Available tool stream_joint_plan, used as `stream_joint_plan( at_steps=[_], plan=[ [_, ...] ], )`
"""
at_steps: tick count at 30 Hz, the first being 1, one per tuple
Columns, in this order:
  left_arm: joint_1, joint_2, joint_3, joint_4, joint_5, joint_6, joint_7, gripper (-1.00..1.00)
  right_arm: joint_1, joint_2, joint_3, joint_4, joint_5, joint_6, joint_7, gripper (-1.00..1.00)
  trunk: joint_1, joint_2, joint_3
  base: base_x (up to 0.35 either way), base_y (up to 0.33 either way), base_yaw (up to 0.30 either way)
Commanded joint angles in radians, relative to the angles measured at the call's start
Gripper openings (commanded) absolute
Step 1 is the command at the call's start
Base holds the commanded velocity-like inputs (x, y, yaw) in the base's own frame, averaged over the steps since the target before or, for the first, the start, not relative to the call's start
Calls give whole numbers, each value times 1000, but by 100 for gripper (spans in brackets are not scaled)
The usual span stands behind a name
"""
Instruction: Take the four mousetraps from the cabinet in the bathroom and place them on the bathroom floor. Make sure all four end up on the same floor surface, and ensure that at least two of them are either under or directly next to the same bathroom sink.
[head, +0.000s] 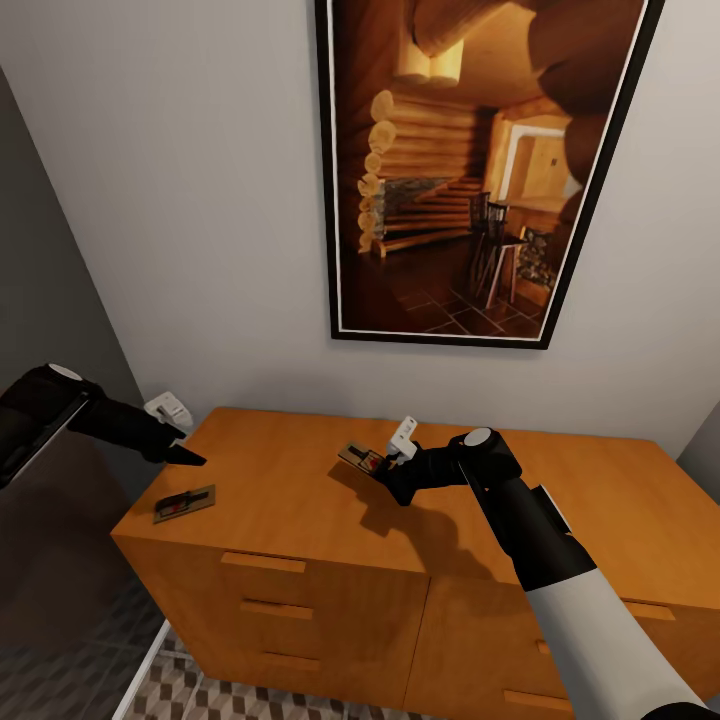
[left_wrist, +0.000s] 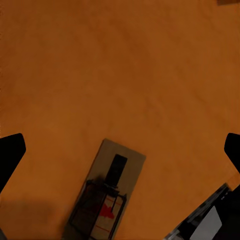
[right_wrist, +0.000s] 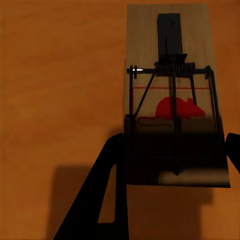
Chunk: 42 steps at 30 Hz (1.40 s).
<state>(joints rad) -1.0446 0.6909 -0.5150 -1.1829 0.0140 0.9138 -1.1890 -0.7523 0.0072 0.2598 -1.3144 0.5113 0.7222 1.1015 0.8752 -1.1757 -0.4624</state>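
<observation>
The orange-brown cabinet stands against the wall, its drawers shut. One mousetrap lies flat on its top near the left front corner. My left gripper hovers just above and behind it, open. In the left wrist view that mousetrap lies between the spread fingertips. My right gripper is shut on the near end of a second mousetrap, held slightly above the cabinet top, with its shadow beneath it. The right wrist view shows this mousetrap with its red mouse mark, clamped between dark fingers.
A large framed picture hangs on the wall above the cabinet. A white part of my left wrist shows by the cabinet's back left corner. A dark wall closes the left side. Cube-patterned floor tiles show at the cabinet's foot.
</observation>
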Motion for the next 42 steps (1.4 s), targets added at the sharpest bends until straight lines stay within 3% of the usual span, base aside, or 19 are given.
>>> stream_joint_plan(
  at_steps=[1,27,42],
  plan=[
    [-2,1,-2,1,2,9,-1,100,-1,1,-1,-1,6,8,9,-100,0,-1,-1,0,0,0],
    [2,10,-5,5,2,8,0,100,-1,1,-1,0,7,8,9,-100,0,-1,-1,0,0,0],
    [12,7,-7,51,4,7,-1,100,-1,1,-1,0,9,8,9,-100,0,-1,-1,0,0,0]
  ],
)
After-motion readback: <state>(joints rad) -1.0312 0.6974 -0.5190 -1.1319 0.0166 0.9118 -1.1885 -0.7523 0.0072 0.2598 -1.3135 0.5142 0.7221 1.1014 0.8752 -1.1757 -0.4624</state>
